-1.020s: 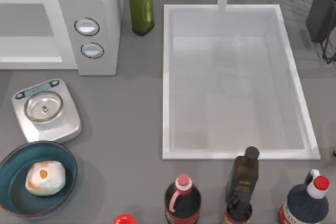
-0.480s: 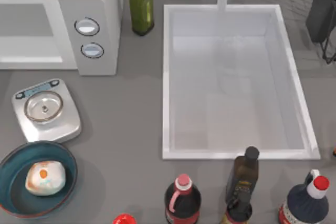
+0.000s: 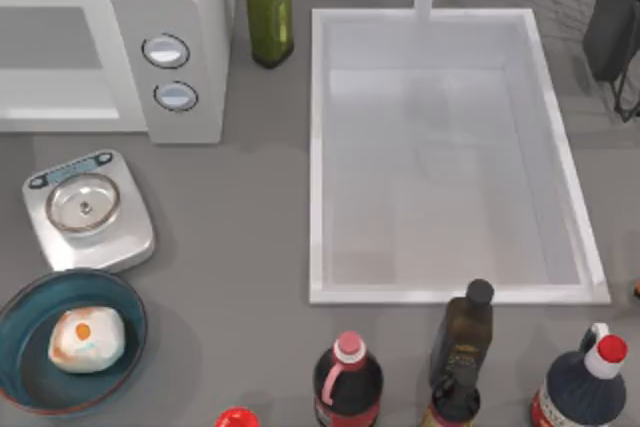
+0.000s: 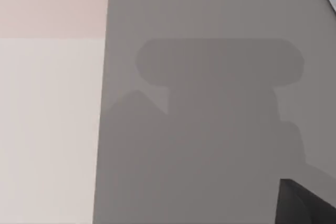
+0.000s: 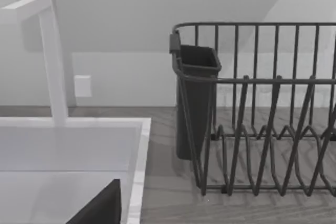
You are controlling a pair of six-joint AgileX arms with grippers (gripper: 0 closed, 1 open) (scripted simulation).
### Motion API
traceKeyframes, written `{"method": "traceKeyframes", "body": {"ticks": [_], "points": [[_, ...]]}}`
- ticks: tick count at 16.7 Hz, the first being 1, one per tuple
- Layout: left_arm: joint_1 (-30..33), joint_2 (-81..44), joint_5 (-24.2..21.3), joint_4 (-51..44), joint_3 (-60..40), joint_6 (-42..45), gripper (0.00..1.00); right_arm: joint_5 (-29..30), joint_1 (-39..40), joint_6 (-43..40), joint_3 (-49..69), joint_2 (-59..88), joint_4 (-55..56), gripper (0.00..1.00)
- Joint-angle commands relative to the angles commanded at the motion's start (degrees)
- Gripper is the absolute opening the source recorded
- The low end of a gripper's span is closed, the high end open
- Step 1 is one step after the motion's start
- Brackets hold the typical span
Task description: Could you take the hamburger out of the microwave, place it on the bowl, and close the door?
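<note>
From above, we look straight down on the grey counter [image 3: 240, 237], taking in the microwave [image 3: 110, 47] at its back left corner, the sink [image 3: 450, 157] in the middle and a row of bottles along the front edge. Our left wrist camera sits very close to the counter surface [image 4: 210, 129], beside a pale edge. Our right wrist camera looks low and level toward the back wall, sharing the sink's back edge [image 5: 73, 124], the faucet [image 5: 50, 56] and the dark rack [image 5: 257, 108] with the top view.
</note>
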State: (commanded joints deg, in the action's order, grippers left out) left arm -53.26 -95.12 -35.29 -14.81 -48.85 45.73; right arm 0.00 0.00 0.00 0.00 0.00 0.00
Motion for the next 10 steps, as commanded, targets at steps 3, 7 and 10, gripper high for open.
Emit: {"method": "traceKeyframes", "body": {"ticks": [3,7,10], "points": [[2.6,4.7,1.3,2.9,5.3,-2.9,0.0,0.0,0.0,0.0,0.0,0.0,0.0,1.0],[2.9,5.3,1.4,3.3,5.9,-3.3,0.0,0.0,0.0,0.0,0.0,0.0,0.0,1.0],[3.5,6.0,1.9,3.6,6.9,-4.2,0.0,0.0,0.0,0.0,0.0,0.0,0.0,1.0]]}}
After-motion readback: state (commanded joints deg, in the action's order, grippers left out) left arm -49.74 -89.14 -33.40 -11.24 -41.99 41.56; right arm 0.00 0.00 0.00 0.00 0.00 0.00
